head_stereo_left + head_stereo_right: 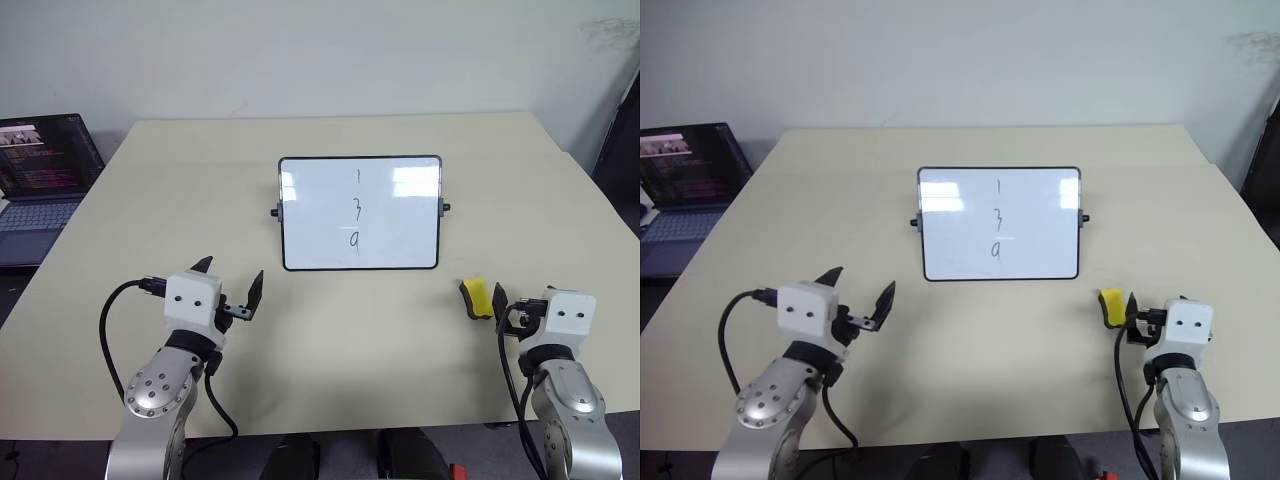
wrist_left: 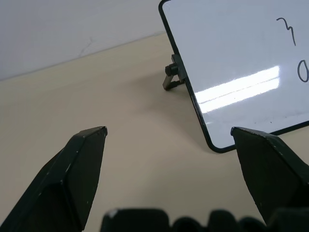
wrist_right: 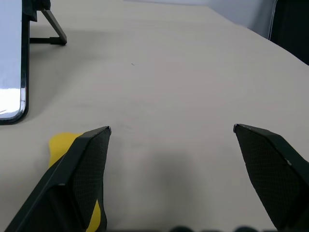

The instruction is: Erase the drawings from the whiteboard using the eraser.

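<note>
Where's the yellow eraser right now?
The small yellow eraser block lies on the beige table, right of the whiteboard, just beside the open right gripper, not held.

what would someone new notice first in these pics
The whiteboard stands propped at the middle of the beige table, with three dark drawings stacked down its centre. Next, the yellow eraser lies on the table off the board's right corner, just beside the open right gripper.

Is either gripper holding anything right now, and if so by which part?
Nothing is held. Both the left gripper and right gripper are open; the eraser lies on the table.
</note>
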You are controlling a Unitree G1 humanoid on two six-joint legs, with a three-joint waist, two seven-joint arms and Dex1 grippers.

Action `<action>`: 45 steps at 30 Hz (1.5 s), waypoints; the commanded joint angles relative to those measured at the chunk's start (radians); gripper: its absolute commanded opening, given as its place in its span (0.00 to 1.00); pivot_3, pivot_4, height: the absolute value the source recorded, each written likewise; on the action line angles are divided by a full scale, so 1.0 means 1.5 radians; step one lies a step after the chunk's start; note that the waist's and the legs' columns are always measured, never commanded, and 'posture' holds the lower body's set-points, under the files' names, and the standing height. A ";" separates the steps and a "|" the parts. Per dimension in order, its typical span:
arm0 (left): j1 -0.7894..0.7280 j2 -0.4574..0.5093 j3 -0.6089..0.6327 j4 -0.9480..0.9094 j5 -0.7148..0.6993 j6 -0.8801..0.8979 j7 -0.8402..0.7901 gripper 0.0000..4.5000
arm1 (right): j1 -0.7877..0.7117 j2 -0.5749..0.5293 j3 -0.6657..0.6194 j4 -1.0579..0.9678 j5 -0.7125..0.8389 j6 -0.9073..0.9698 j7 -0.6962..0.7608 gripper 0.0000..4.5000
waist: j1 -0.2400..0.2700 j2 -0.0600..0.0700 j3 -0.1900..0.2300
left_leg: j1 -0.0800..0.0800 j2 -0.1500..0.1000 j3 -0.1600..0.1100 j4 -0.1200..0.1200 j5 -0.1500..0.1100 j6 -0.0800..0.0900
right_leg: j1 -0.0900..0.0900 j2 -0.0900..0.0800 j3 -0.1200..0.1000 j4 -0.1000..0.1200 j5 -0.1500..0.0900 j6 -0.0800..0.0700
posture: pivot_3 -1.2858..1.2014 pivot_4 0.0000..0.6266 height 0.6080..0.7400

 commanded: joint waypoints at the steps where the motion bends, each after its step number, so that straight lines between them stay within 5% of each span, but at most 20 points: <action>1: -0.025 0.009 0.011 0.001 -0.007 -0.018 -0.007 1.00 | -0.003 -0.004 -0.018 -0.024 0.003 -0.017 -0.002 0.99 | 0.000 0.000 0.000 | 0.000 0.000 0.000 0.000 0.000 0.000 | 0.000 0.000 0.000 0.000 0.000 0.000 | 0.52 0.24 1.00; 13: -0.283 0.154 0.028 0.051 -0.229 0.158 -0.206 1.00 | -0.023 -0.017 -0.022 -0.029 0.007 -0.008 0.005 0.99 | -0.004 0.000 0.000 | 0.000 0.000 0.001 0.000 0.001 -0.002 | 0.000 0.001 0.000 0.001 0.000 0.000 | 0.52 0.24 1.00; 21: -0.309 0.280 -0.003 0.080 -0.397 0.269 -0.439 1.00 | -0.021 -0.018 -0.029 -0.033 0.009 -0.008 0.012 0.99 | -0.004 0.000 0.000 | 0.000 0.000 0.001 0.000 0.001 -0.002 | -0.001 0.001 0.000 0.001 0.000 0.000 | 0.52 0.24 1.00; 32: -0.347 0.360 -0.090 0.217 -0.313 0.128 -0.635 1.00 | -0.041 -0.038 -0.004 -0.069 0.028 0.072 0.047 0.99 | -0.004 0.001 0.001 | 0.000 0.000 0.000 0.000 0.000 0.000 | -0.001 0.001 0.000 0.001 0.000 0.000 | 0.52 0.24 1.00; 41: -0.410 0.314 -0.143 0.308 -0.249 0.027 -0.673 1.00 | -0.174 -0.124 -0.020 -0.096 0.098 0.310 0.081 0.99 | -0.004 0.001 0.001 | 0.000 0.000 0.000 0.000 0.000 0.000 | -0.001 0.001 0.000 0.001 0.000 0.000 | 0.52 0.24 1.00; 45: -0.424 0.292 -0.164 0.334 -0.222 -0.008 -0.675 1.00 | -0.272 -0.167 -0.047 -0.064 0.154 0.512 0.090 0.99 | -0.004 0.001 0.001 | -0.001 0.000 0.000 0.000 0.000 0.001 | -0.001 0.001 0.000 0.001 0.000 -0.001 | 0.52 0.24 1.00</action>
